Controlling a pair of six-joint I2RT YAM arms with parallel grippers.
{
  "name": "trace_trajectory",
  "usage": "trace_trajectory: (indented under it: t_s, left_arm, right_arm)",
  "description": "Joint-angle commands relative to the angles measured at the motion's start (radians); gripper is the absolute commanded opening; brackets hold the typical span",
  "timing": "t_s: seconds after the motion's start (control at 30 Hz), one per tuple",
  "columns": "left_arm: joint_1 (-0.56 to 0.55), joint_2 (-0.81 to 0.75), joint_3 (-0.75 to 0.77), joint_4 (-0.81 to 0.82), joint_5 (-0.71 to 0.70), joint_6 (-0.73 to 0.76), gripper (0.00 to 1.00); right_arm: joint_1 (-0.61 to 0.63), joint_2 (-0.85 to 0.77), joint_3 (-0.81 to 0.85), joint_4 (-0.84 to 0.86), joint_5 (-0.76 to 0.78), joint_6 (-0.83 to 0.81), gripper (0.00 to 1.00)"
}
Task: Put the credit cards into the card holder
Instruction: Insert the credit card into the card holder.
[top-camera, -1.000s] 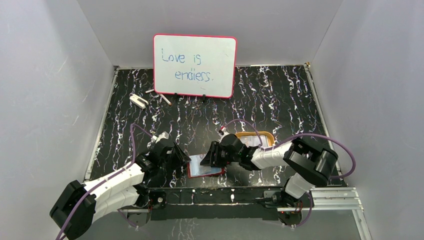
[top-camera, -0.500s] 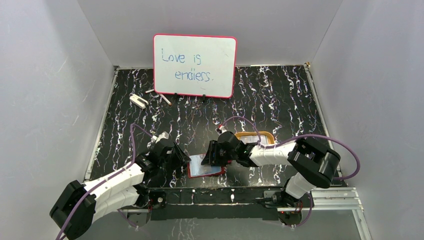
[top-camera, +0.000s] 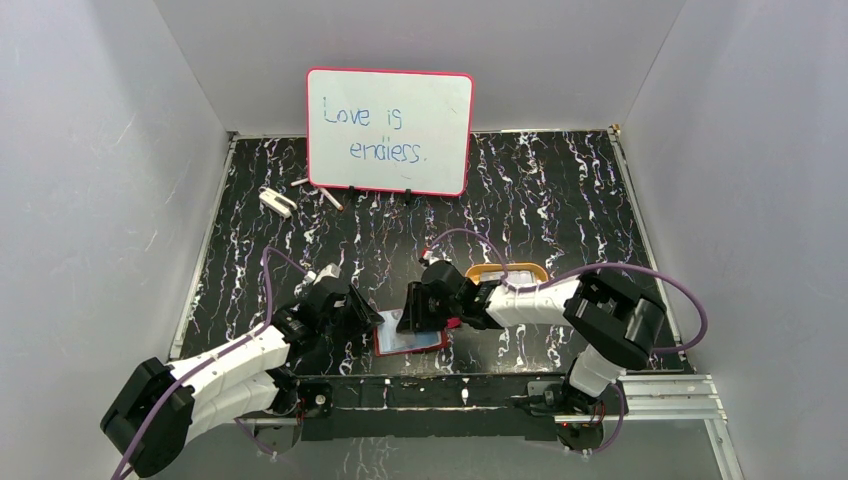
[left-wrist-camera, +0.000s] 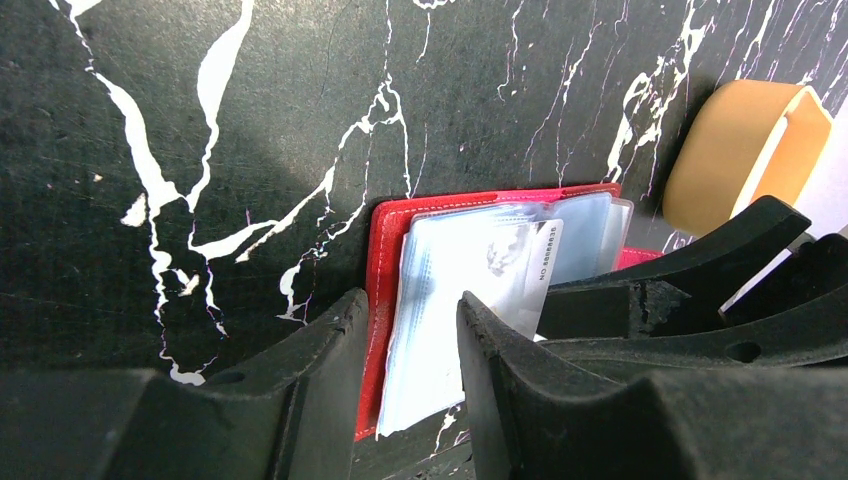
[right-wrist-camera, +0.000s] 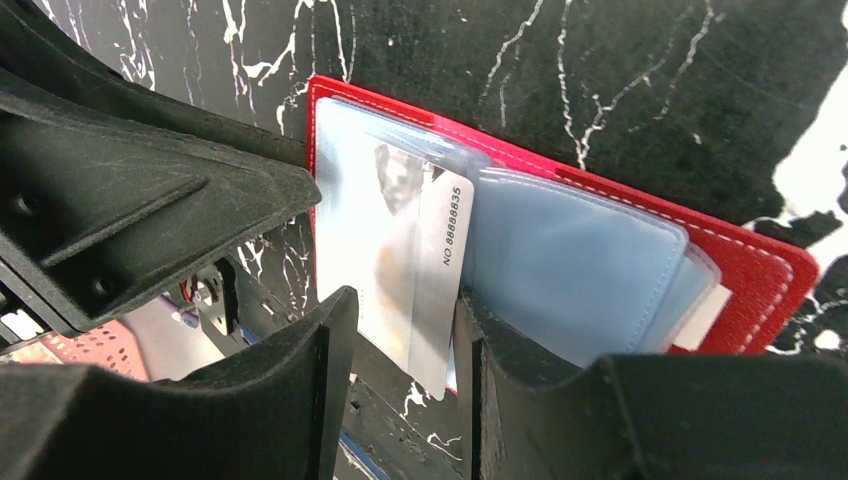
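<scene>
1 card (right-wrist-camera: 440, 250) sits part-way in the clear sleeve (right-wrist-camera: 400, 150) of the open wallet (right-wrist-camera: 740, 260), which lies flat on the table (top-camera: 560, 200) between both arms. It looks light, stiff and slick, so I would push it by its exposed end (never bend it) while pinning the soft wallet at its rim. The right gripper (right-wrist-camera: 405, 310) stands half apart astride that end and the left gripper (left-wrist-camera: 410, 310) narrowly straddles the wallet's left edge; whether either clamps, I cannot tell.

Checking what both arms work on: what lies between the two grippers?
The open red wallet, a pale card sticking out of it, sits between left gripper and right gripper in the top view.
</scene>
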Motion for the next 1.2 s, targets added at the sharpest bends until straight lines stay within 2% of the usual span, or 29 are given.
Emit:
trace_trajectory:
  t_s: [0.0,0.27,1.0,1.17]
  left_arm:
    - [-0.001,0.012,-0.033,-0.066,0.024,0.010,0.37]
    - [-0.002,-0.001,-0.032,-0.074,0.016,0.011,0.37]
    - [-0.002,0.013,-0.041,-0.034,0.041,0.006,0.36]
    - [-0.002,-0.010,-0.031,-0.069,0.024,0.012,0.36]
  right_arm:
    - [0.023,0.030,0.058,-0.021,0.001,-0.039,0.49]
    - [0.027,-0.027,0.072,-0.121,0.063,-0.047,0.52]
    - [0.065,0.073,0.138,-0.011,-0.036,-0.053,0.47]
    - [0.065,0.037,0.162,-0.093,0.013,-0.071,0.51]
